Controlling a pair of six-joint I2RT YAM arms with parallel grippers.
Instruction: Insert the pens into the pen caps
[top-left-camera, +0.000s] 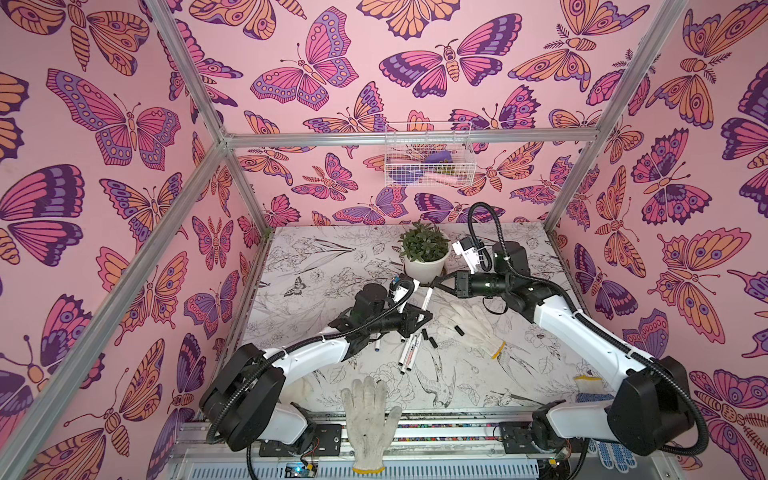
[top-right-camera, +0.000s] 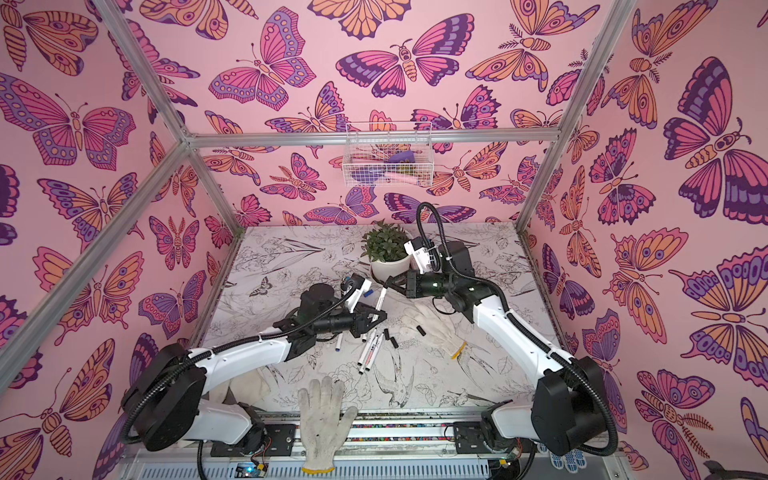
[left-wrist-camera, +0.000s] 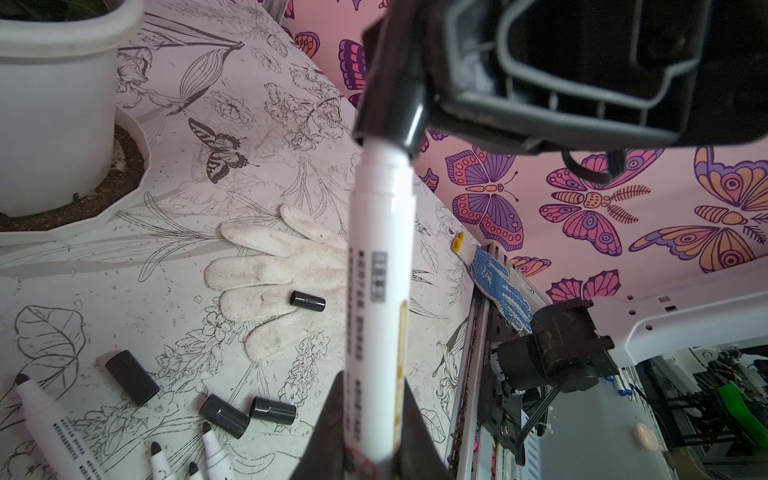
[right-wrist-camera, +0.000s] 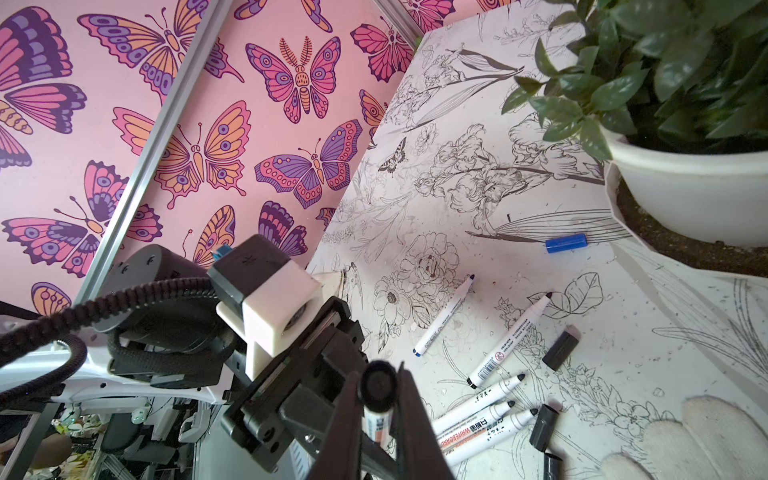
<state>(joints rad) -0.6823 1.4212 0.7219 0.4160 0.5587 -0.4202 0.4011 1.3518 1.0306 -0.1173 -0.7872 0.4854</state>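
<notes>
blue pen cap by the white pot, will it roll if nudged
The small blue cylindrical plastic cap lies on its side on the printed tabletop, so a sideways nudge would probably roll it. It looks smooth, hard and light: likely stiff, maybe slippery.

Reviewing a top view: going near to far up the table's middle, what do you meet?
White glove on the front edge, loose pens, held pen, potted plant, wire basket on the back wall.

In the left wrist view the held pen (left-wrist-camera: 380, 249) ran past the edge, its tip hidden inside the black cap (left-wrist-camera: 390, 108). The wire basket (top-left-camera: 428, 123) held things too blurred to name.
</notes>
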